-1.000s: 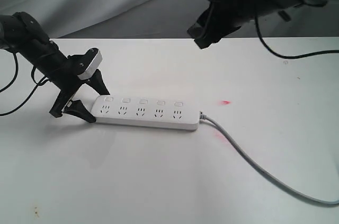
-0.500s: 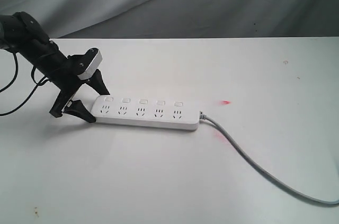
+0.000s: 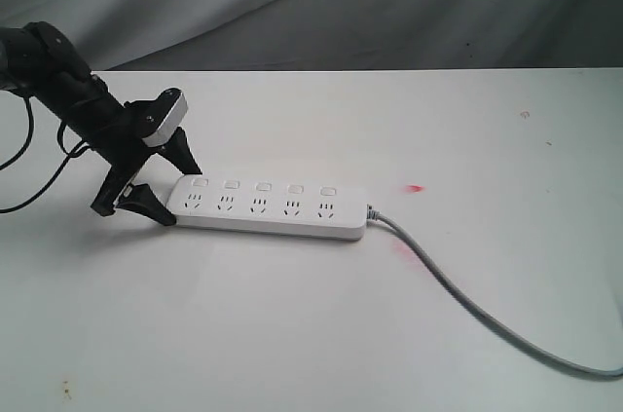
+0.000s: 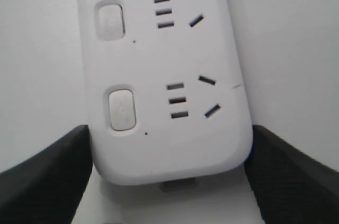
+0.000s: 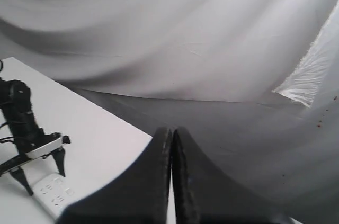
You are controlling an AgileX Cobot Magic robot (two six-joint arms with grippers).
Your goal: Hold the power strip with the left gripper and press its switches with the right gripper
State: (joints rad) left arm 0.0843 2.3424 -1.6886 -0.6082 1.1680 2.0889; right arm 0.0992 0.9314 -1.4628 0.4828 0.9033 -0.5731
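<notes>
While the left gripper [image 3: 175, 197] clamps the rounded end of the power strip [image 3: 268, 206] — 1 black finger on each long side — the right gripper [image 5: 171, 134] hangs well clear of the table [image 3: 292, 334], its fingers pressed together on nothing. The white bar lies flat left of the table's middle, parallel to the near edge, with its grey cord [image 3: 458, 300] trailing toward the near right corner. Light, rigid, slick plastic, it will likely skid when its 5 square switches [image 3: 263, 185] are pushed — best gripped across the narrow sides.

On the table [image 3: 292, 334], the left pincer [image 3: 180, 195] clasps the power strip [image 3: 268, 206]'s left end
</notes>
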